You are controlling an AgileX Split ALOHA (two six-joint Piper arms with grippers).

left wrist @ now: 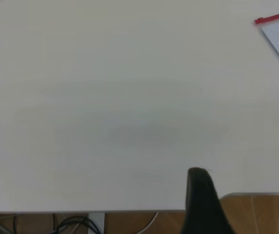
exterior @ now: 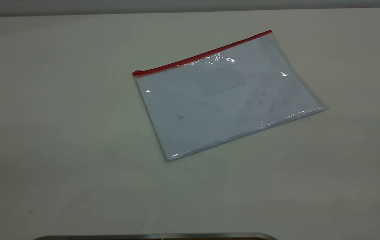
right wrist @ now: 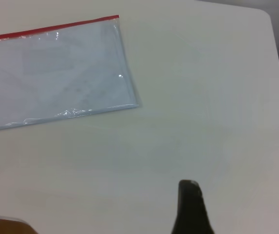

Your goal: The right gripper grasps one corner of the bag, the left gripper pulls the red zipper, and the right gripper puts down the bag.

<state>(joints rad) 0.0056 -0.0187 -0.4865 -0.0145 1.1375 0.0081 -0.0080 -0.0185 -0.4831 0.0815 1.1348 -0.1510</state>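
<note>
Bag point(exterior: 223, 100) of transparent plastic is laid flat on the pale table point(exterior: 60, 133), right of the table's middle in the exterior view and turned at a slant, so that its right end sits farther back than its left. White sheets are seen through the plastic, and a faint rectangular label pocket point(exterior: 220, 80) is made out on its upper half. The red zipper point(exterior: 201, 55) is run along the far long edge, with the small red slider tab point(exterior: 137, 72) at the left end of that edge. Nothing is placed on the bag or against it, and no obstacle is seen around it on the table. At the near edge of the exterior view a strip of metal rim point(exterior: 156, 236) is shown.

Neither arm is seen in the exterior view. In the left wrist view a single dark fingertip of the left gripper point(left wrist: 202, 200) is seen over the table's near edge, with only the slider corner of the bag visible, well apart from it. In the right wrist view one dark fingertip of the right gripper point(right wrist: 190, 207) is seen above bare table, with the bag's right end well apart from it. How wide either gripper is set cannot be told, since only one finger of each is shown.
</note>
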